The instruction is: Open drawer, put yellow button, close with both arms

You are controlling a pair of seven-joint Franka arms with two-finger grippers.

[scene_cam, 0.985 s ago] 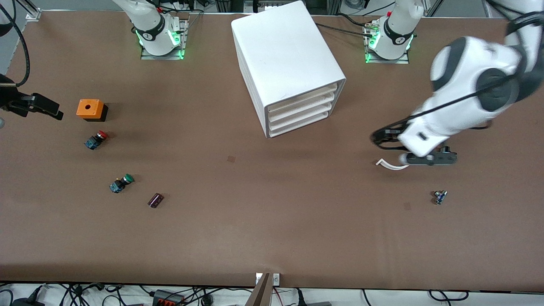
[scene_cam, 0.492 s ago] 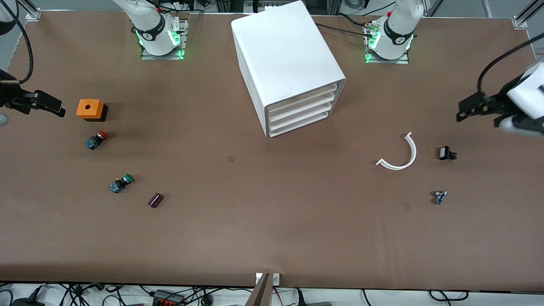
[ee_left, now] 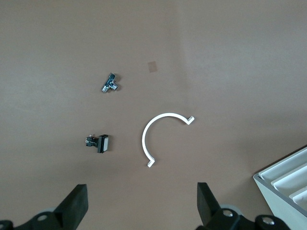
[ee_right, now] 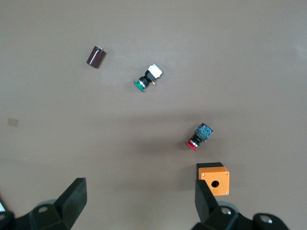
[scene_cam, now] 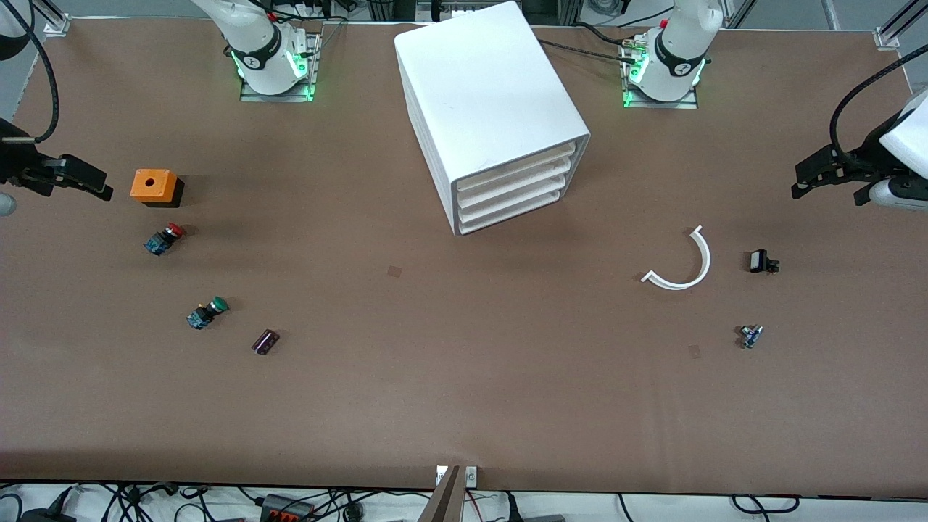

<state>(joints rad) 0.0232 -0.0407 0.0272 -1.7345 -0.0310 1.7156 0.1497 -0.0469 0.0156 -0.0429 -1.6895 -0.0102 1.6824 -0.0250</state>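
**Drawers shut, grippers parked wide, yellow button's place unclear**

Cabinet (scene_cam: 486, 94) is seen mid-table between the two arm bases, with four drawers stacked in its front. The top drawer (scene_cam: 516, 168) is shut flush with the three below it. Its front is turned toward the front camera and partly toward the left arm's end of the table. Its long axis runs level along that front, on a slant across the table, so it would be pulled out along the facing direction.

No yellow button can be made out for certain in any view. A red button (scene_cam: 164, 238) and a green button (scene_cam: 207, 312) are shown at the right arm's end. It cannot be told whether the yellow button is already inside the drawer.

The left gripper (ee_left: 141, 191) hangs over the left arm's end of the table, above a white arc (ee_left: 160, 139), fingers spread apart and holding nothing. The right gripper (ee_right: 139, 189) hangs over the right arm's end, above the buttons, likewise spread and empty.

The task has not been finished, it is judged. A reach to the drawer's front edge would be called for next.
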